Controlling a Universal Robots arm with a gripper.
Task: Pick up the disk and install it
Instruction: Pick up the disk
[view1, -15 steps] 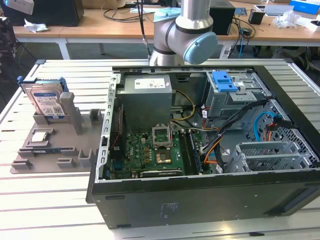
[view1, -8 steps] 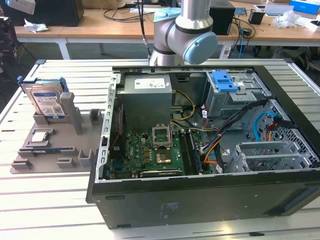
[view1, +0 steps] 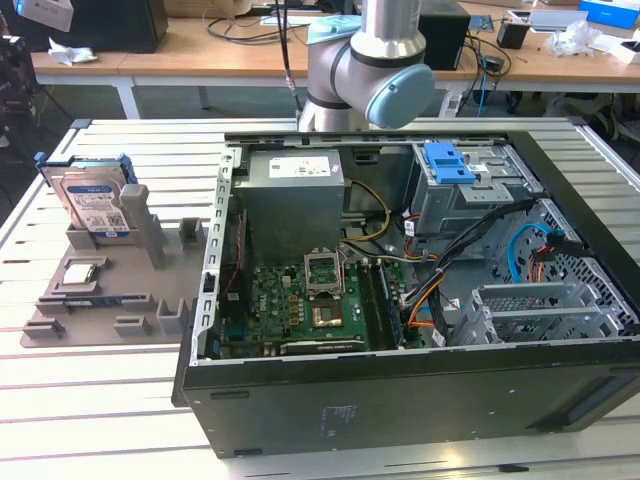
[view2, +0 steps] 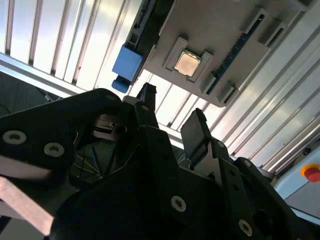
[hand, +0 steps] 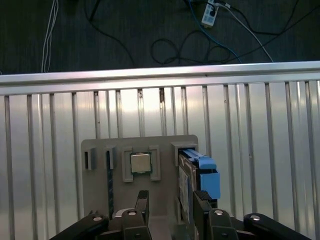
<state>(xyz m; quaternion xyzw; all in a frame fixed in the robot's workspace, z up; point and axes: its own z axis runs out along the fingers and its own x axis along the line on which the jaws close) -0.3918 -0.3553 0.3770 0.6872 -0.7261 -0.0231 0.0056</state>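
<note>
Slatted silver aluminium table (view1: 120, 400). Behind it are wooden desks (view1: 200, 50) with cables and boxes. The first wrist view shows a dark floor (hand: 125, 30) past the table edge, with loose cables and 1 white power strip (hand: 210, 15).

A flat grey plastic holder plate (view1: 120, 275) lies at the exterior view's left. In it:
- The disk (view1: 93, 203), a silver rectangular hard drive with a white-and-blue label and blue plastic frame, stands on edge in a slot at the far end.
- 1 square silver processor chip (view1: 84, 272) sits flat in a recess, near the disk.

A black open tower computer case (view1: 400, 400) lies on its side just beside the holder. Inside it:
- Green motherboard (view1: 290, 300)
- Grey metal power supply box (view1: 295, 195)
- Grey metal drive cage (view1: 460, 205) with a blue plastic bracket (view1: 449, 161) on top
- Bundled cables

The silver-and-blue robot arm (view1: 370, 70) stands behind the case.

The black 2-finger gripper (hand: 171, 207) hangs above the holder with its fingers (hand: 142, 200) spread and nothing between them. In the first wrist view 1 finger overlaps the disk's edge; I cannot tell whether they touch.
</note>
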